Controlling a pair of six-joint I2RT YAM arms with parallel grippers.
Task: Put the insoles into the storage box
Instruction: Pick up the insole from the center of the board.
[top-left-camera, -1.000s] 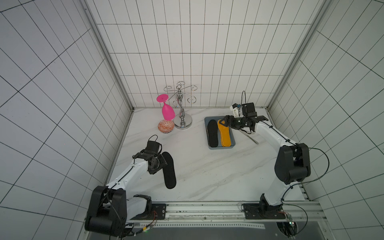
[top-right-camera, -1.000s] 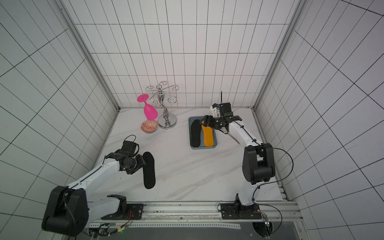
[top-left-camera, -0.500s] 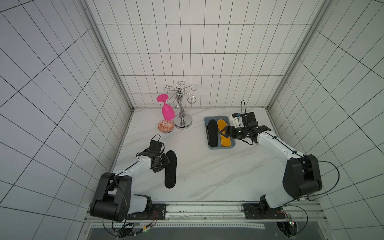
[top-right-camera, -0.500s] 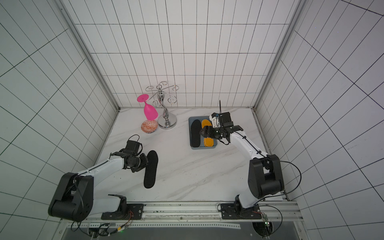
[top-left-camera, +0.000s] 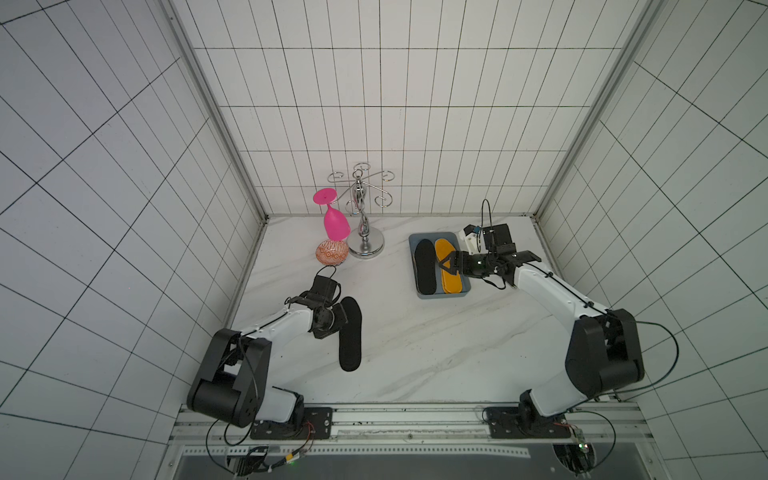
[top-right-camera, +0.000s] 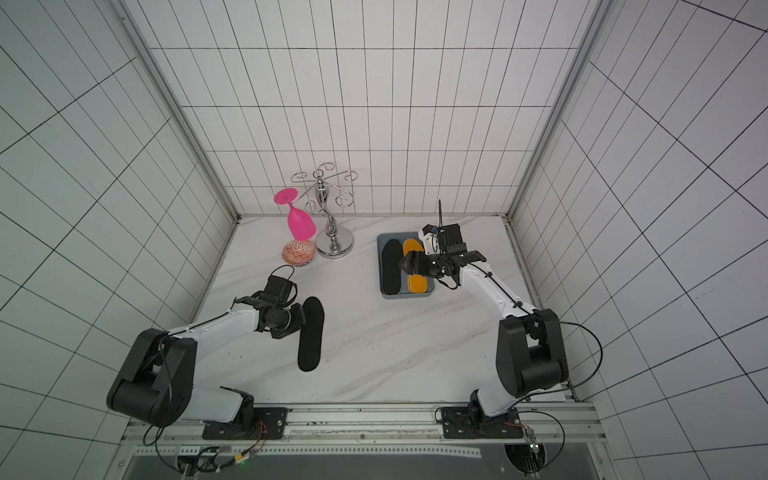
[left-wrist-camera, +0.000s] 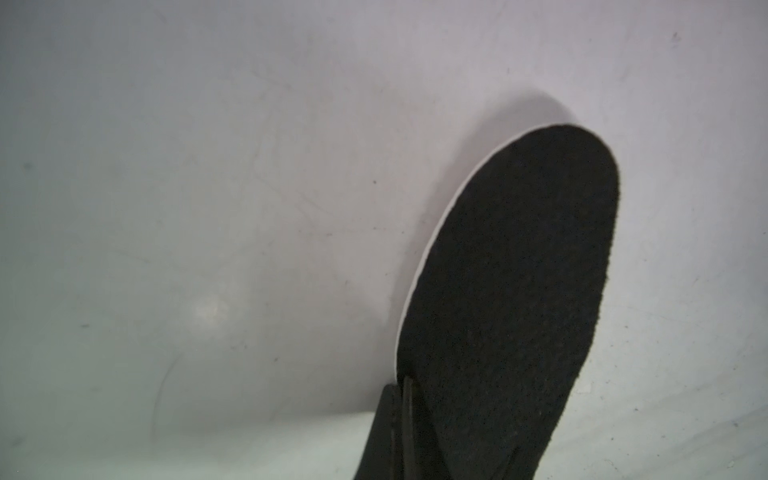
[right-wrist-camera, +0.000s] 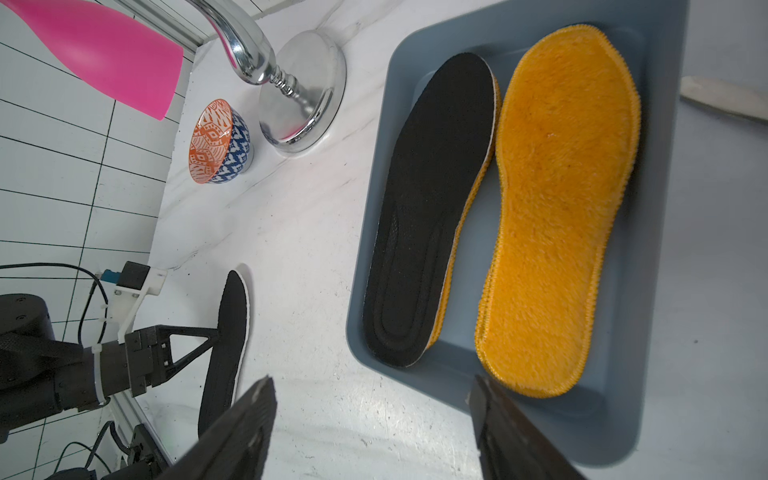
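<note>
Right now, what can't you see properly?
- Orange insoles under the boxed black insole: only edges show in right wrist view; count unclear.
- Pale object beside the storage box: cut off by right wrist picture's edge.
- Left gripper fingertips: black against the held black insole, both top views.

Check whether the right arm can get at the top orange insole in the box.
Probably yes. The right gripper hangs open over the box. The orange insole lies uncovered on top, and the black insole beside it does not cover it.
</note>
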